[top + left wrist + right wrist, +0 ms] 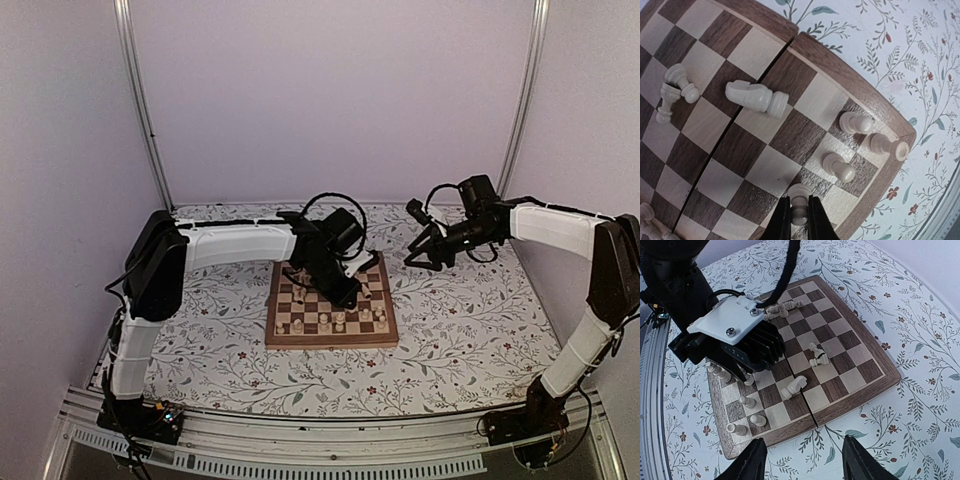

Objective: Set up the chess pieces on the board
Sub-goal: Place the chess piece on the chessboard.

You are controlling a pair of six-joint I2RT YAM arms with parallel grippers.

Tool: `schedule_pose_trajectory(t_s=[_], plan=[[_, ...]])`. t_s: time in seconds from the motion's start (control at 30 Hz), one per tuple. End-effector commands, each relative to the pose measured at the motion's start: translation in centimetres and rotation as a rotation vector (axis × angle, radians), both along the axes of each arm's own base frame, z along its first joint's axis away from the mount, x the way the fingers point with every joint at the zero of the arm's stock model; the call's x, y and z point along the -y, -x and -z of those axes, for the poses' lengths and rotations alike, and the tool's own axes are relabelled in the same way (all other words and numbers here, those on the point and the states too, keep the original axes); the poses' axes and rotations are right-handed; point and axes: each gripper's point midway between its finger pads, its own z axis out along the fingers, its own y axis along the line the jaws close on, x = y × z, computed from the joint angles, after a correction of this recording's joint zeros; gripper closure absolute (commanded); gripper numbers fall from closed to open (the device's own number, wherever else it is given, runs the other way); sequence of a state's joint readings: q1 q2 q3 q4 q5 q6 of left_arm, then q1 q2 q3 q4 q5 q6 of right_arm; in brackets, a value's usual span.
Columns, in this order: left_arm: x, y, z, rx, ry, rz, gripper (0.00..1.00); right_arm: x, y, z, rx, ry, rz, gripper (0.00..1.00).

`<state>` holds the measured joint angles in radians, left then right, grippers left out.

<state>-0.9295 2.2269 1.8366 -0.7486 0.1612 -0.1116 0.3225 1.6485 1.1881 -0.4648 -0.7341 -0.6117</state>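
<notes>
Counting outward, we list: one left gripper (800,210) clenched on one pawn (800,192) near a corner of the chessboard (765,165). Two pawns (839,166) and a rook stand just beyond. One knight (756,96) and two small pieces (682,82) lie toppled farther off. One right gripper (805,460) is released and empty.

Left end effector (799,220) pinches what looks like a pawn (800,192); right end effector (805,462) hovers, jaws apart.
</notes>
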Motion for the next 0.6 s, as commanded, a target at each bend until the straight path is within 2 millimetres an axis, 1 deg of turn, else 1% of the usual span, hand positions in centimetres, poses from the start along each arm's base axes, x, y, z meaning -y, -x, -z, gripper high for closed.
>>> schedule_pose_trajectory(t_s=[0.0, 0.3, 0.43, 0.57], plan=[[0.55, 0.84, 0.62, -0.021, -0.016, 0.035, 0.93, -0.05, 0.45, 1.27, -0.036, 0.016, -0.013, 0.46], [0.69, 1.67, 1.25, -0.064, -0.02, 0.06, 0.92, -0.05, 0.42, 1.47, -0.043, 0.018, -0.016, 0.45], [0.69, 1.48, 1.32, -0.056, -0.027, 0.051, 0.82, -0.08, 0.44, 1.49, -0.046, 0.016, -0.017, 0.45], [0.8, 1.02, 0.6, -0.035, -0.021, 0.039, 0.75, -0.16, 0.53, 1.4, -0.05, 0.012, -0.02, 0.45]])
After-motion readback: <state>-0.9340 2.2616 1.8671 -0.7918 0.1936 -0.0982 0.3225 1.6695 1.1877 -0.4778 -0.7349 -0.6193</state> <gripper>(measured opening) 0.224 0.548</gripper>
